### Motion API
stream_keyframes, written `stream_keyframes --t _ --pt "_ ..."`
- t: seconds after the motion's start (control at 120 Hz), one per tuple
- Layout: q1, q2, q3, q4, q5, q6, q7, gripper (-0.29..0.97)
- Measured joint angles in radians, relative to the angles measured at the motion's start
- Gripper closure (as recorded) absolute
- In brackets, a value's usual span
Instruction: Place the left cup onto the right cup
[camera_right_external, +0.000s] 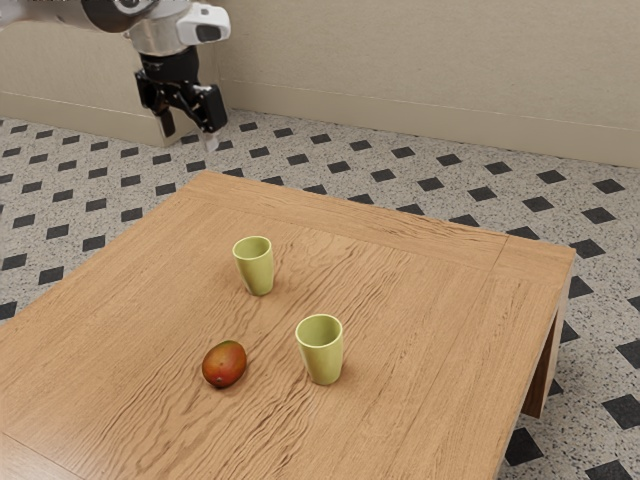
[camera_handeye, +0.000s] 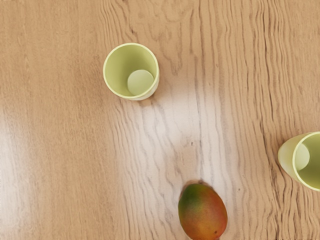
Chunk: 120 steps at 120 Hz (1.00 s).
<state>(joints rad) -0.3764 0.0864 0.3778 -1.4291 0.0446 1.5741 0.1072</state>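
Two light green cups stand upright and apart on the wooden table (camera_right_external: 430, 290). One cup (camera_right_external: 254, 264) is farther back and toward the exterior view's left; the other cup (camera_right_external: 320, 348) is nearer the front and to the right. My gripper (camera_right_external: 189, 130) hangs high above the table's far left corner, open, with nothing between its fingers. The wrist view looks straight down into the far cup (camera_handeye: 131, 71), while the near cup (camera_handeye: 302, 160) is cut off by the picture's edge.
A red-green mango (camera_right_external: 224, 363) lies on the table just to the exterior view's left of the near cup, and the wrist view has the mango (camera_handeye: 202, 212) too. Checkered floor surrounds the table; a beige wall stands behind.
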Motion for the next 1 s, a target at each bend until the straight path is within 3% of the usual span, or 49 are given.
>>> stream_keyframes --t 0.242,0.342,0.45,0.683,0.833,1.0 --pt "0.005 0.011 0.023 -0.011 -0.002 0.037 0.019 0.02" --pt "0.151 0.023 -0.100 -0.014 -0.013 0.044 0.029 0.02" --pt "0.264 0.165 -0.152 0.063 -0.023 0.065 0.035 0.02" --pt "0.376 0.451 -0.165 0.183 -0.100 0.202 0.031 0.02" --pt "0.383 0.536 -0.178 0.190 -0.149 0.284 0.033 0.02" --pt "0.369 0.538 -0.201 0.146 -0.186 0.328 0.032 0.02"
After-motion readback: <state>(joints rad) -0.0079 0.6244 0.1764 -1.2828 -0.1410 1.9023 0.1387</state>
